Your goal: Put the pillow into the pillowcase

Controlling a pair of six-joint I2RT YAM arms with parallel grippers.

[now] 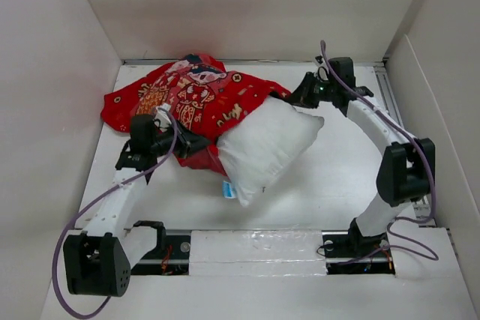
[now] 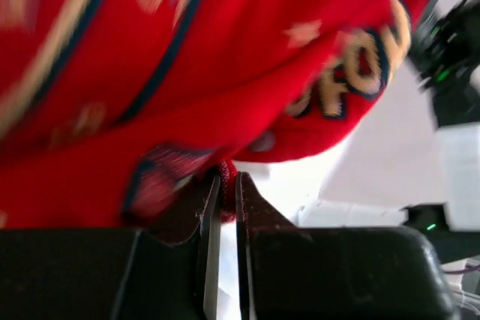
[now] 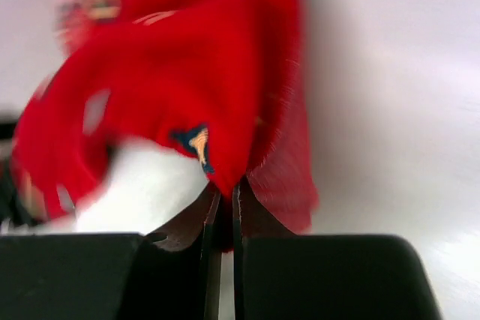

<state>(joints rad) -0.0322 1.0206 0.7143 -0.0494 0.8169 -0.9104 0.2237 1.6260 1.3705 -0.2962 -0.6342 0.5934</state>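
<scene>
The red pillowcase (image 1: 187,95) lies crumpled at the back left of the table, its printed figures facing up. The white pillow (image 1: 266,144) sticks out of its open edge toward the front right, with its far end under the red cloth. My left gripper (image 1: 196,142) is shut on the near edge of the pillowcase (image 2: 225,58); red fabric is pinched between the fingers (image 2: 212,207). My right gripper (image 1: 283,97) is shut on the far right edge of the pillowcase (image 3: 202,88), and the pillow (image 3: 142,185) shows white below it.
White walls enclose the table on the left, back and right. A small blue-and-white tag (image 1: 228,189) lies by the pillow's near corner. A metal rail (image 1: 390,95) runs along the right edge. The right arm's elbow (image 1: 405,170) stands at the right.
</scene>
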